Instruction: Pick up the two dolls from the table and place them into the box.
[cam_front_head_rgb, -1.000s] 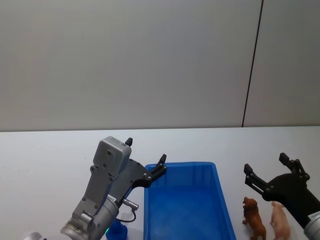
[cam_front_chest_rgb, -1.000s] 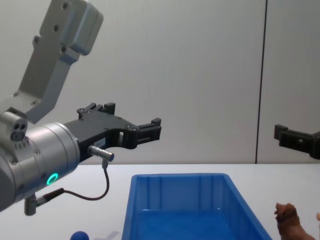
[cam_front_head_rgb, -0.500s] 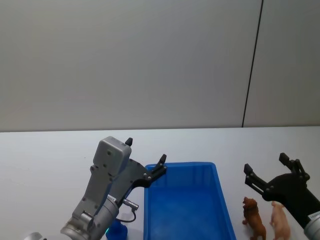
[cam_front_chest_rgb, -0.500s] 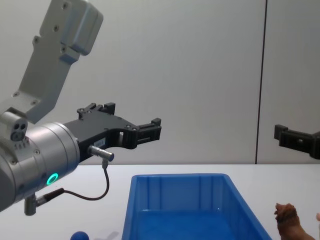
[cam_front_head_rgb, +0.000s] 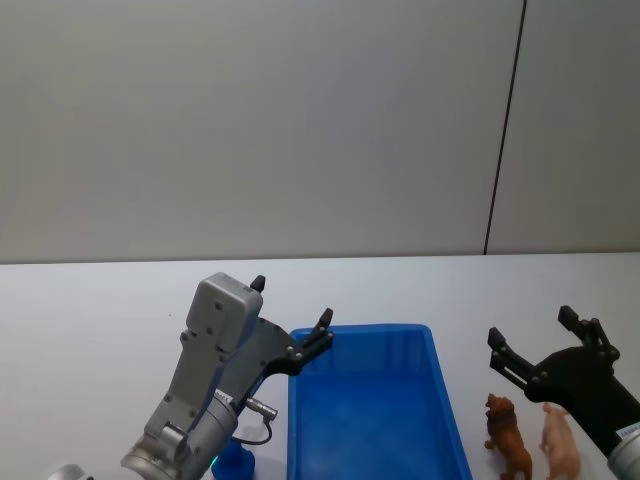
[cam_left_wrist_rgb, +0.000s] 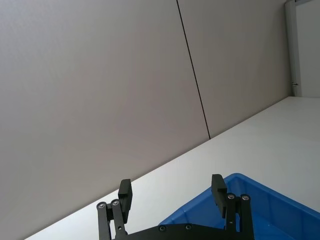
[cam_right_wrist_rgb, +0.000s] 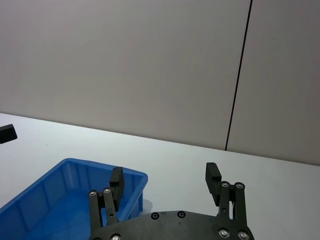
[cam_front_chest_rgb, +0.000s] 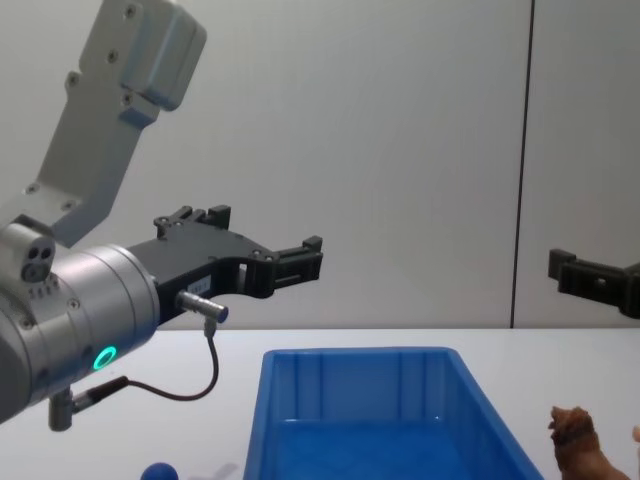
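The blue box (cam_front_head_rgb: 372, 410) lies open and bare inside at the middle of the white table (cam_front_head_rgb: 90, 320). To its right stand the two dolls: a brown lion-like one (cam_front_head_rgb: 508, 440) and a pale pink one (cam_front_head_rgb: 561, 446). My right gripper (cam_front_head_rgb: 531, 327) hovers open just above and behind them, with nothing between its fingers. Its wrist view shows the same open gripper (cam_right_wrist_rgb: 165, 174) with the box (cam_right_wrist_rgb: 47, 197) beyond. My left gripper (cam_front_head_rgb: 291, 301) is open in the air over the box's left rim. The chest view catches the brown doll (cam_front_chest_rgb: 581, 447) beside the box (cam_front_chest_rgb: 370, 395).
A small blue object with a round top and a wider body rests on the table left of the box, under my left arm, and also appears low in the chest view (cam_front_chest_rgb: 158, 472). A plain grey wall stands behind the table. Bare tabletop stretches behind the box and to the far left.
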